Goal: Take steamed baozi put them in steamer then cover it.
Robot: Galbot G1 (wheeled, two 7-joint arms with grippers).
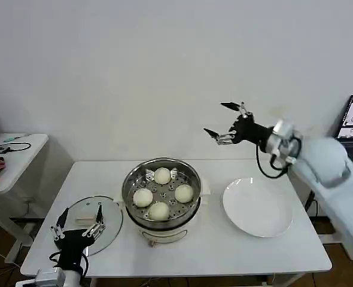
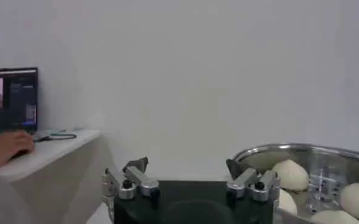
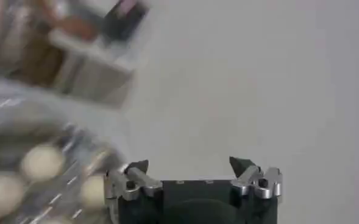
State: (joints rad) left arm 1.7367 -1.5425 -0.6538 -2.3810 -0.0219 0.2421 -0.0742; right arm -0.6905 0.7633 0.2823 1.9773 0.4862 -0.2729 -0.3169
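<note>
Fingers spread and empty on both grippers — the right gripper (image 1: 222, 121) raised above the table; the left gripper (image 1: 78, 225) apparently over the cover (image 1: 107, 210); four baozi (image 1: 162, 176) sit inside the steamer (image 1: 128, 182) — only covering remains.

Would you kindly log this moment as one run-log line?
off-white baozi: four in steel steamer | glass cover: on table | left gripper: open above cover | right gripper: open, raised
</note>
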